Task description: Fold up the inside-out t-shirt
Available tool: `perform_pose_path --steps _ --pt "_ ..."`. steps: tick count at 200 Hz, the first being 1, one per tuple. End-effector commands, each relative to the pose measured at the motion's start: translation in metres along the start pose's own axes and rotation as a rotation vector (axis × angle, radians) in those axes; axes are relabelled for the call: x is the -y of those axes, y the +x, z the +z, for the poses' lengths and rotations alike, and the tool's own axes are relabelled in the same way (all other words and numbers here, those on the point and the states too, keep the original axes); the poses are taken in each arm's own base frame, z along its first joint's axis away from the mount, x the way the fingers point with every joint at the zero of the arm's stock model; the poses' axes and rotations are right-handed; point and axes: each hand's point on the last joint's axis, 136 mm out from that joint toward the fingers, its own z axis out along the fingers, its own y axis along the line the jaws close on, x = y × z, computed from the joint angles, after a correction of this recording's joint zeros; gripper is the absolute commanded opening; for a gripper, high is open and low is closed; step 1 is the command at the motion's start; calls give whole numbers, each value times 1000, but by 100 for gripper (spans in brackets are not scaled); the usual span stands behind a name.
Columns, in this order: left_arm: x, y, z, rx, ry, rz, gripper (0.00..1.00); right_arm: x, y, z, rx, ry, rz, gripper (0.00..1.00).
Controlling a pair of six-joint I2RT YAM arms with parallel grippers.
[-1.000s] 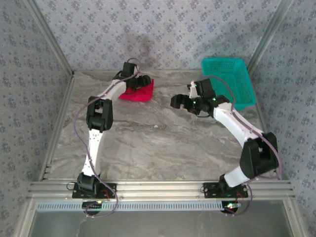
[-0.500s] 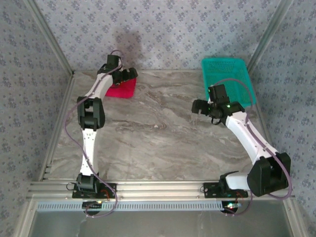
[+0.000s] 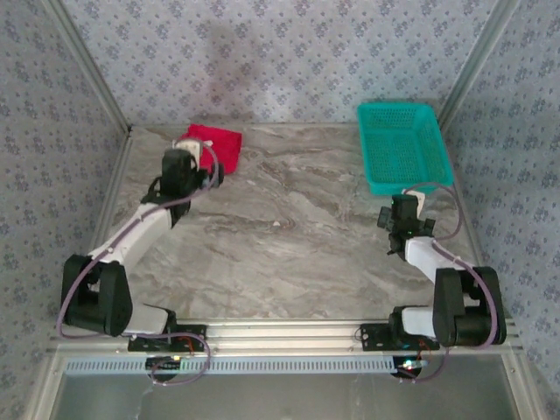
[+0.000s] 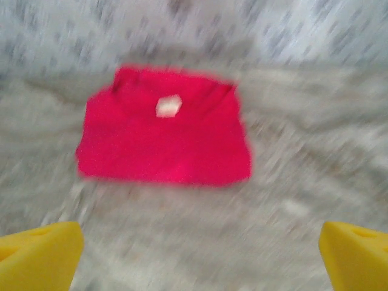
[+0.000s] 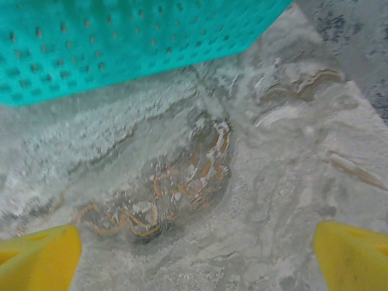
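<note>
Bright red soft-cloth t-shirt [image 4: 163, 142], folded to a compact rectangle with its small white tag [image 4: 168, 106] uppermost. It lies flat at the far left corner of the grey marbled worktop [image 3: 289, 236], well apart from the teal plastic mesh basket [image 3: 402, 144]. The yellow left fingers [image 4: 37, 254] stand spread wide and empty, short of the cloth. The right fingers [image 5: 36, 254], equally wide and empty, hang near the basket. Judged: folding complete, with both arms clear so the fold lies undisturbed.
</note>
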Motion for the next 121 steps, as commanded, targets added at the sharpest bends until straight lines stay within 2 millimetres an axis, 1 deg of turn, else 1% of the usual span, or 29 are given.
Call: perform_pose_path --steps 1,8,18,29,32,42,48,58,65,78,91,103,112,121 --pt "-25 25 -2 43 -88 58 100 -10 -52 3 240 -36 -12 100" --pt "-31 37 -3 32 -101 55 100 -15 -58 4 275 -56 -44 100" --pt "-40 52 -3 18 -125 54 100 -26 -60 5 277 -120 -53 100" --pt "-50 62 -5 31 -155 51 100 -36 -62 6 303 -177 -44 100" --pt "-52 64 -6 37 -161 48 100 -38 -65 5 331 -194 -42 100" --pt "-57 70 -7 66 -167 40 99 -44 -55 12 326 -213 -53 100" --pt "-61 72 -7 86 -173 37 100 -46 -53 14 337 -221 -55 100" --pt "-67 78 -4 111 -181 29 100 -44 -47 15 339 -234 -43 100" --pt "-71 81 -2 121 -183 18 100 -44 -47 16 362 -233 -38 100" --pt "-73 79 1 134 -175 26 99 -45 -43 17 327 -235 -46 100" --pt "-76 78 4 160 -178 36 100 -45 -45 16 340 -236 -44 100" --pt "-86 86 11 171 -186 -4 100 -45 -45 17 341 -236 -45 100" --pt "-94 96 17 168 -195 -43 100 -44 -44 17 336 -236 -45 100" --pt "-99 95 17 195 -202 -63 100 -45 -45 16 340 -236 -46 100"
